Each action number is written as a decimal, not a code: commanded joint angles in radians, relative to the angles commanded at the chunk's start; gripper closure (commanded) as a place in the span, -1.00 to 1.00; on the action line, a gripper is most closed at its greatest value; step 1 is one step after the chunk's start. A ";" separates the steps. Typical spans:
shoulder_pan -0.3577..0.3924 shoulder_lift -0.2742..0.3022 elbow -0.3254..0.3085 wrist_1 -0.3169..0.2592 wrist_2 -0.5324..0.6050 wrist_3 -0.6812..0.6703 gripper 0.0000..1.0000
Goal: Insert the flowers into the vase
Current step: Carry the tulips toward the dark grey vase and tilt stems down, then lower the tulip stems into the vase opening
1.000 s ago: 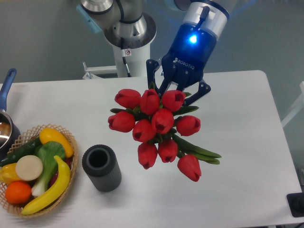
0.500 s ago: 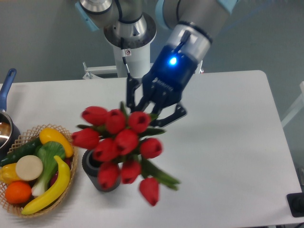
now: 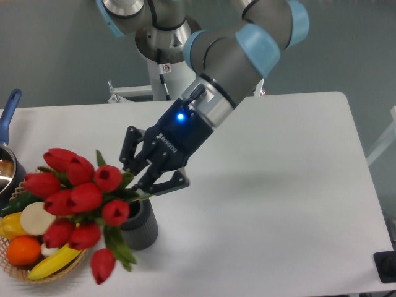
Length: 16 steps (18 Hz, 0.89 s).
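Presently the basket (image 3: 12,263) holds plastic produce, the vase (image 3: 143,228) (mouth hidden by blooms) stands beside it, and the gripper (image 3: 137,177), pinching the flowers (image 3: 79,204) by their stems, has swung them left, now over vase and basket.

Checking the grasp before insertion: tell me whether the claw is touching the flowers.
Touching. The camera view shows the claw closed around the stems of the flowers, held tilted over the vase.

My glossy red tulips (image 3: 80,198) with green leaves hang tilted leftward, blooms overlapping the dark grey ribbed vase (image 3: 141,228), which stands upright on the white surface (image 3: 278,204), mouth mostly hidden.
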 joint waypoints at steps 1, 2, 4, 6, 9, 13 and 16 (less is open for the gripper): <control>0.000 -0.003 -0.006 0.000 -0.030 0.025 0.44; 0.000 -0.015 -0.009 0.000 -0.069 0.046 0.44; 0.003 -0.035 -0.009 0.000 -0.133 0.078 0.44; 0.002 -0.047 -0.009 0.000 -0.164 0.103 0.45; -0.006 -0.061 -0.011 -0.002 -0.202 0.114 0.45; -0.011 -0.075 -0.037 -0.002 -0.244 0.114 0.45; -0.009 -0.080 -0.058 -0.002 -0.247 0.114 0.45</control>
